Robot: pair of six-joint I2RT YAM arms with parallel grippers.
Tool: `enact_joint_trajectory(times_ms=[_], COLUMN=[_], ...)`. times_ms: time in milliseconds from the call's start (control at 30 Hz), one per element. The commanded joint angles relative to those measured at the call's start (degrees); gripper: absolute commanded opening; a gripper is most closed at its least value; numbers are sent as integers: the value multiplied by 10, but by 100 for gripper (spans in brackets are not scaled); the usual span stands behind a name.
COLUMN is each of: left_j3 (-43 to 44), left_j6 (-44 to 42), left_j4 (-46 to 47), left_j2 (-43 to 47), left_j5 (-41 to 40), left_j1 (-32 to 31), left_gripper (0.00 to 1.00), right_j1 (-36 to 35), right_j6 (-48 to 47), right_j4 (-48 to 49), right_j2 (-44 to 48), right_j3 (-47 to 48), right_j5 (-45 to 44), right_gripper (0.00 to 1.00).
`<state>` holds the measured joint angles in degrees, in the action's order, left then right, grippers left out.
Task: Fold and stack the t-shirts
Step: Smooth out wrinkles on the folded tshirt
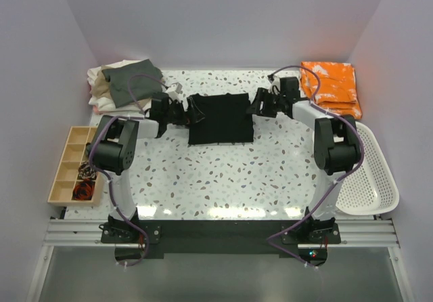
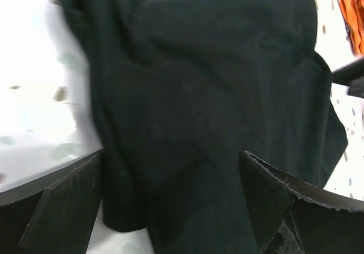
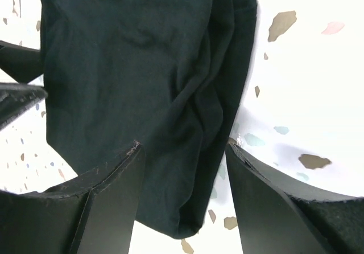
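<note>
The black t-shirt (image 1: pixel 220 118) lies mid-table, folded to a rough square; the left gripper (image 1: pixel 192 112) gapes wide at its left edge, the right gripper (image 1: pixel 256 105) parted at its right, neither pinching cloth; folding looks done, so next comes regripping and carrying it to the folded stack (image 1: pixel 125 84).

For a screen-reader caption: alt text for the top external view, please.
A folded black t-shirt lies flat between the left gripper and right gripper. Folded shirts are stacked far left; orange cloth far right.
</note>
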<state>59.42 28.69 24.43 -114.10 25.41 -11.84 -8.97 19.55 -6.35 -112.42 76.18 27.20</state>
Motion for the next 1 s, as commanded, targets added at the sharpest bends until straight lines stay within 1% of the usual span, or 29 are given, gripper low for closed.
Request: enact_joint_trajectory(times_ms=[0,33,133,167,233,267,333,367,400,433,467,533,633,667,733,767,800,833,867,900,933,967], left_j3=[-5,-4,-4,-7,-11,-15,-22,-28,-31,-33,-40,-41,-40,-37,-33,-27,-25,-23,-19,-19,-18,-16], left_j6=[-26,-25,-16,-8,3,14,28,43,51,58,69,72,74,71,60,42,32,23,5,-4,-12,-23], left_j4=[1,0,-2,-2,-3,1,13,32,36,42,54,71,86,83,61,27,7,-13,-58,-77,-94,-132], left_j2=[12,7,7,8,8,9,8,6,3,0,-2,-7,-5,-3,9,17,34,45,55,76,87,97], left_j5=[-14,-13,-7,-6,-3,3,11,19,22,23,26,27,39,42,33,6,-10,-53,-79,-100,-141,-161], left_j1=[-27,-35,-46,-48,-48,-49,-49,-50,-50,-50,-50,-50,-46,-45,-45,-45,-45,-45,-45,-46,-45,-45], left_gripper=[100,100,92,86,78,66,47,19,2,0,0,0,0,9,45,99,100,100,100,100,100,100], right_j1=[1,-1,-1,-2,-3,-3,-11,-14,-17,-23,-25,-30,-32,-31,-32,-32,-32,-31,-31,-30,-31,-31], right_j6=[14,15,18,19,18,20,21,21,21,21,19,19,17,14,9,4,2,0,-5,-7,-8,-12], right_j4=[16,15,9,10,3,2,0,3,5,2,-1,-6,4,1,-6,-9,-13,-14,-17,-19,-22,-25], right_j2=[-34,-37,-47,-48,-62,-67,-80,-82,-83,-90,-95,-97,-82,-72,-64,-59,-49,-43,-39,-31,-26,-22], right_j3=[7,8,12,12,19,26,32,31,31,34,40,41,22,18,17,15,14,12,10,9,9,9], right_j5=[35,37,42,41,52,59,67,68,68,73,80,84,78,71,62,51,44,38,24,18,10,2], right_gripper=[63,63,63,63,63,63,62,62,62,61,59,57,57,57,59,59,60,60,60,61,61,61])
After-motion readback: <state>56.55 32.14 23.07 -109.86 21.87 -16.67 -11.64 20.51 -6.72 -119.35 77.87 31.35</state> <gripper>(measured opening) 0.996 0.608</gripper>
